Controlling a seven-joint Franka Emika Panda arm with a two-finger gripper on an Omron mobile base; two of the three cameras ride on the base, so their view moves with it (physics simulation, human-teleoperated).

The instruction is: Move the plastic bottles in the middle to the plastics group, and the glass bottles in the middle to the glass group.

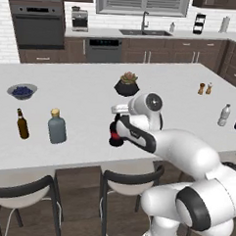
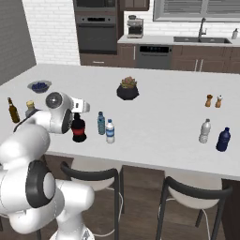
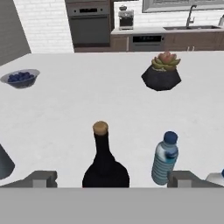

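Note:
The black glass bottle, bulbous with a thin neck and tan stopper, stands just ahead of my open gripper, centred between the two fingertips and untouched. Its red label shows on the bottle beside my hand. To its right stand the blue-tinted plastic bottle and the clear labelled bottle. The glass group, a brown bottle and a grey-blue flask, is at the left. The plastics group, a clear bottle and a dark blue container, is at the right.
A potted succulent sits mid-counter behind the bottles. A bowl of blueberries is at the far left, and salt and pepper shakers are at the far right. Stools stand along the counter's near edge.

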